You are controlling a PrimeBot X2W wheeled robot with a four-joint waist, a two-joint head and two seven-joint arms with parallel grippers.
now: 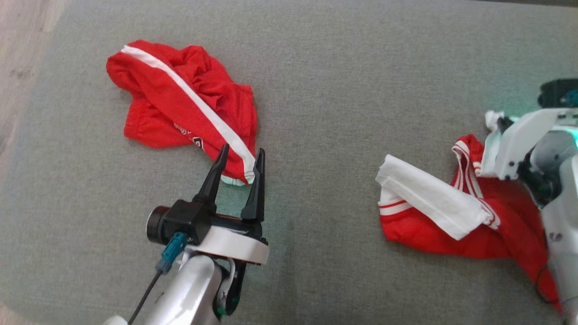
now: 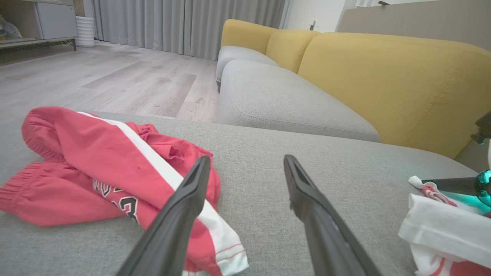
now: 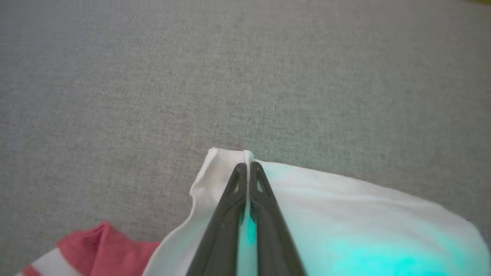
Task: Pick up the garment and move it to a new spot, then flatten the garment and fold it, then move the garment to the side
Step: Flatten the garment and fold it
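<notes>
Two garments: red cloth shorts with a white side stripe point(image 1: 180, 99) point(image 2: 96, 172) lie in a heap on the left. A red and white cloth top point(image 1: 433, 212) point(image 2: 441, 230) point(image 3: 345, 214) lies crumpled on the right. They are well apart.
Where they lie: both are on the flat grey fabric cushion point(image 1: 338, 90) point(image 2: 345, 184) point(image 3: 153, 76).
Right pincer point(image 3: 248, 165): its two dark fingers are squeezed tight together. A small fold of the top's white edge is pinched between them.
Left pincer point(image 1: 242, 150) point(image 2: 247, 159): its fingers are spread wide and hold nothing. Its tips sit at the striped end of the shorts. I cannot tell if they touch the cloth.
Hidden: from the head, the pale right arm point(image 1: 519, 140) covers the pinched spot and part of the top. The frame edge cuts off the top's far right side.
Hard to read: there are dark letters or numbers on the shorts, half lost in the folds.
Glow: a green light shines on the white cloth near the right arm.
Behind: a yellow padded sofa back point(image 2: 383, 76) and a pale wooden floor point(image 2: 134, 76).
</notes>
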